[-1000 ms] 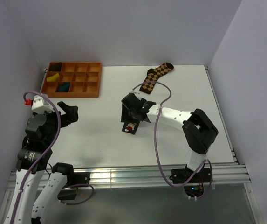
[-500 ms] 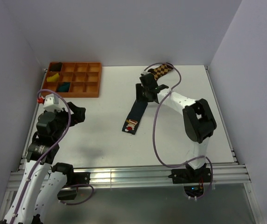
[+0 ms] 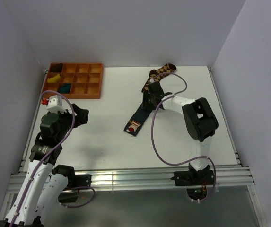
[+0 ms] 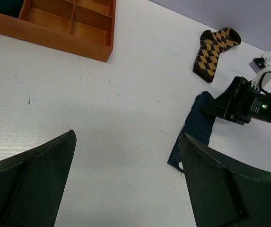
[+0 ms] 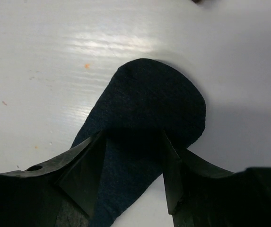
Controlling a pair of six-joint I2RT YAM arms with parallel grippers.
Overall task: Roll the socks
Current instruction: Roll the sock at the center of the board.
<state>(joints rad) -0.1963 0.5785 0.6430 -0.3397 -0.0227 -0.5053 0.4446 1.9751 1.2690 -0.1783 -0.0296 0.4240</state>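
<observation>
One dark teal sock lies flat, its rounded end under the right pincer, whose fingers stand parted astride the cloth, gripping nothing. One argyle sock lies just beyond that pincer. The left pincer, spread wide and empty, hovers with one wooden tray beyond it.

Matt cloth sock on a smooth, faintly glossy table; the tray looks like wood.

Left hand gapes; right hand on flat sock; argyle sock beyond.
</observation>
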